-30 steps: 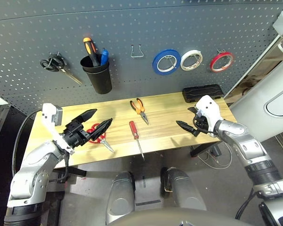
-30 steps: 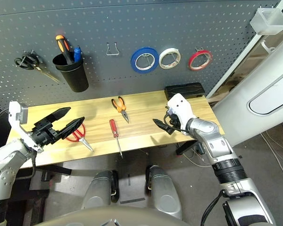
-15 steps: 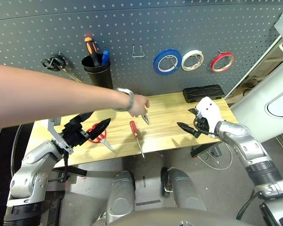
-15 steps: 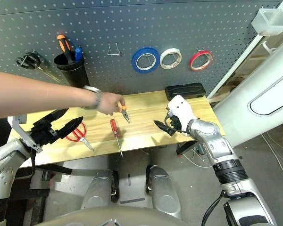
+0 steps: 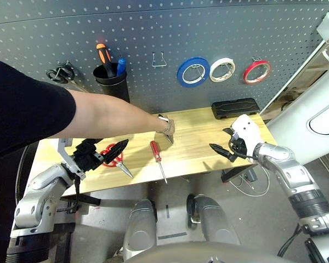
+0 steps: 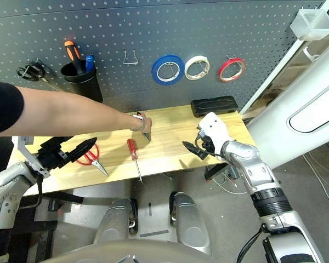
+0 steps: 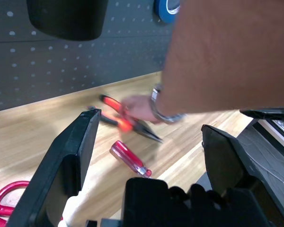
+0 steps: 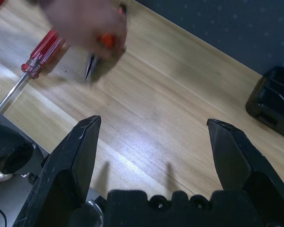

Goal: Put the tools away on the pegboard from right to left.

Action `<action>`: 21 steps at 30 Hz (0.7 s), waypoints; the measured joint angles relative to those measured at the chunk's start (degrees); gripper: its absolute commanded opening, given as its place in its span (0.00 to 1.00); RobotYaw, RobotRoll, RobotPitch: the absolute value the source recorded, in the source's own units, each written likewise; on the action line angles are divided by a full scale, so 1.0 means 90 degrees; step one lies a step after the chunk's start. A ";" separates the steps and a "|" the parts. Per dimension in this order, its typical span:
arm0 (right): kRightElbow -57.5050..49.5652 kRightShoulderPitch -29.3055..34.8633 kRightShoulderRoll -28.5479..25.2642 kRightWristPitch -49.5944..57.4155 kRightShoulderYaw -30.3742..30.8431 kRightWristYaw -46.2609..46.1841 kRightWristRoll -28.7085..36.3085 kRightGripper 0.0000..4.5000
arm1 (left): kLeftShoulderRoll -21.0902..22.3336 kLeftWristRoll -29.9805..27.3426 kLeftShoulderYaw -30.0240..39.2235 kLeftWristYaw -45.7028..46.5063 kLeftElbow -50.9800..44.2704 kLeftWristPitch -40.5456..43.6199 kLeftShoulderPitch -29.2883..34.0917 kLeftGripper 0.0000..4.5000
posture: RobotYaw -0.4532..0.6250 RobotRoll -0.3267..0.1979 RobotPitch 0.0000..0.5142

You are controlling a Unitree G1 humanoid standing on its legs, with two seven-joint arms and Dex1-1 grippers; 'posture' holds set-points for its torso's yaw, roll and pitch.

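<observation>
1. Spanning the whole back of the scene, the pegboard (image 5: 153, 27) carried the stored items: black scissors (image 5: 63, 73) on a hook at far left, a black cup (image 5: 113, 87) holding an orange-handled tool, an empty wire hook (image 5: 159, 59), then blue tape (image 5: 193, 72), white tape (image 5: 222, 69) and the red tape (image 5: 257, 71) furthest right, already hung, which fits the right-to-left order.
2. Lying below it, the worktop (image 5: 197, 148) carried the three tools not yet put away, plus a black case (image 5: 234, 108) at its back right.
3. A person's arm (image 5: 109, 118) reached across from the left, the hand (image 5: 165, 127) closed over the pliers (image 6: 145, 133) at mid-worktop, probably repositioning them; judged so, the robot had reason to wait.
4. The left end effector (image 5: 114, 149) hovered wide open and empty over the left side, just beside the red scissors (image 5: 114, 159), seemingly poised for that later pick.
5. The right end effector (image 5: 222, 147) hung fully spread and empty over bare wood on the right, well apart from any tool.
6. The screwdriver (image 5: 157, 158) lay near the front edge, its shaft pointing toward the robot, just beside the person's hand.
</observation>
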 measured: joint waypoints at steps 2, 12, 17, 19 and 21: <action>0.0000 0.0007 -0.0030 0.0007 0.0001 0.0004 -0.0009 0.99 | 0.0000 0.0000 0.0004 -0.0082 0.0080 -0.0090 0.0023 1.00 | 0.42 0.62 0.22; -0.0002 0.0062 -0.0171 0.0061 0.0003 0.0068 -0.0051 0.99 | 0.0001 0.0007 0.0073 -0.0292 0.0246 -0.0351 0.0137 1.00 | 0.42 0.62 0.22; -0.0165 0.0131 -0.0171 0.0415 0.0023 0.0001 -0.0100 0.99 | -0.0089 0.0110 -0.0093 -0.0156 0.0261 -0.0349 -0.0085 1.00 | 0.42 0.62 0.23; -0.0282 0.0179 -0.0167 0.0568 0.0023 -0.0018 -0.0117 0.99 | -0.0092 0.0126 -0.0122 -0.0146 0.0263 -0.0348 -0.0084 1.00 | 0.42 0.62 0.23; -0.0382 0.0231 -0.0147 0.0774 0.0028 -0.0071 -0.0133 0.99 | -0.0091 0.0131 -0.0122 -0.0117 0.0263 -0.0341 -0.0084 1.00 | 0.42 0.62 0.24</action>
